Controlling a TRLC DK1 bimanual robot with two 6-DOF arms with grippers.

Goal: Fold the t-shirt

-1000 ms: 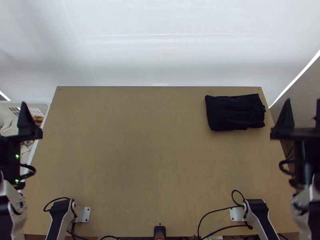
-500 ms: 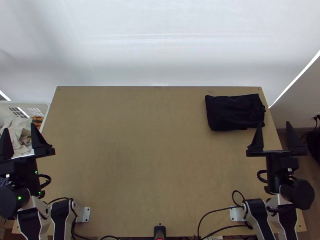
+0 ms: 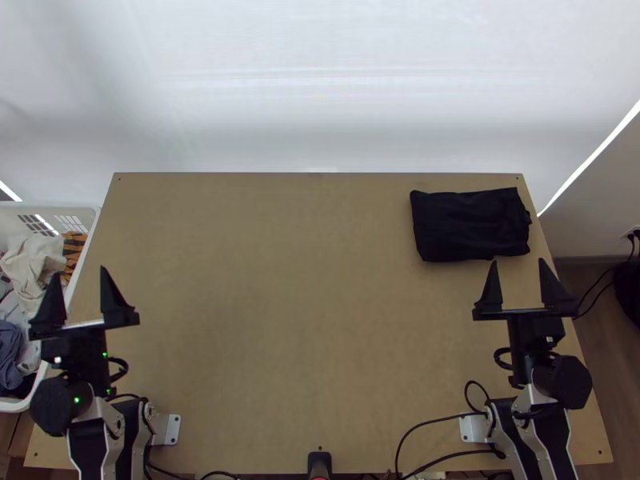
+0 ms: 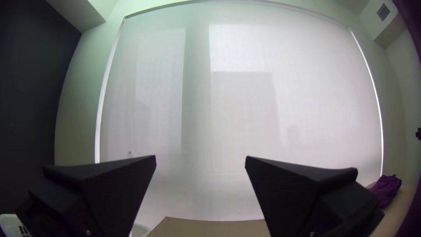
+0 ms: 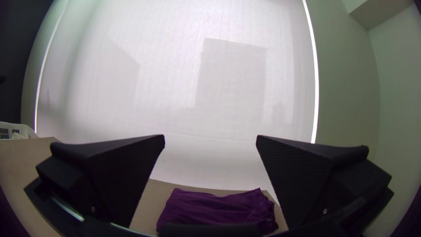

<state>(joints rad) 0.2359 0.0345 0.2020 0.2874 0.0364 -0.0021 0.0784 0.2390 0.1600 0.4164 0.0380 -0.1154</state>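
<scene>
**Folded t-shirt [image 3: 470, 225] lies just past your right gripper [image 3: 518, 263]**

Your t-shirt is a compact, dark rectangle, folded flat near the far right corner of the wooden table [image 3: 304, 320]. You can see soft wrinkles across its top, and its right end is a little uneven, with gathered fabric at the edge.

Your right gripper points toward the table's far side, its two fingers standing wide apart. From above, its fingertips appear near the shirt's near edge, toward the shirt's right end, so most of the cloth lies ahead of them and to their left. In the right wrist view you see the shirt beyond the fingers, with a gap between it and them.

Your left gripper [image 3: 80, 274] is at the opposite side of the table, well apart from the shirt. It also points toward the far side, and its fingers are wide apart too. You have it at the table's left edge, near the white basket [image 3: 16, 406], which holds loosely heaped cloths [image 3: 32, 264]. Behind the table you have a pale, broad screen [image 3: 320, 88].
</scene>
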